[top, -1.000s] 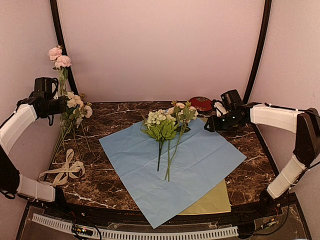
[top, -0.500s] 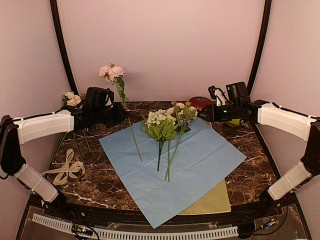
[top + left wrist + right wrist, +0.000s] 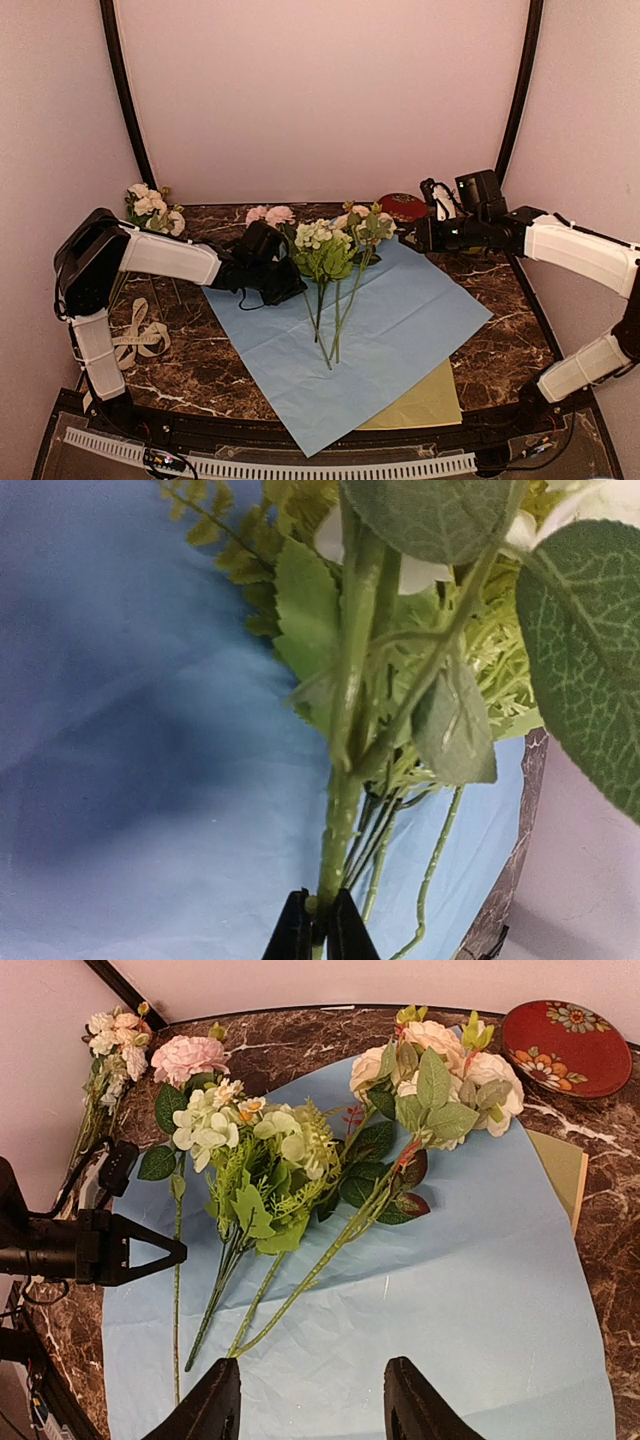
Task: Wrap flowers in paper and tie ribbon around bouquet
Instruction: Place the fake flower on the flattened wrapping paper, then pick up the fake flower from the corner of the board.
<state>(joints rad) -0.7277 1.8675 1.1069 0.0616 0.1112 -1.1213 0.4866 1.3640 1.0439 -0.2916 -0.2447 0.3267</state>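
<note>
My left gripper [image 3: 319, 925] pinches the pink rose stem [image 3: 338, 810], which runs alongside the other flowers [image 3: 330, 250] on the paper [image 3: 410, 320]; right gripper [image 3: 313, 1400] spread, farther off.

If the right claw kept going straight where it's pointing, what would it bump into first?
Probably the cream rose stems lying on the blue paper; the open right claw aims at them, though its height is hard to judge.
</note>
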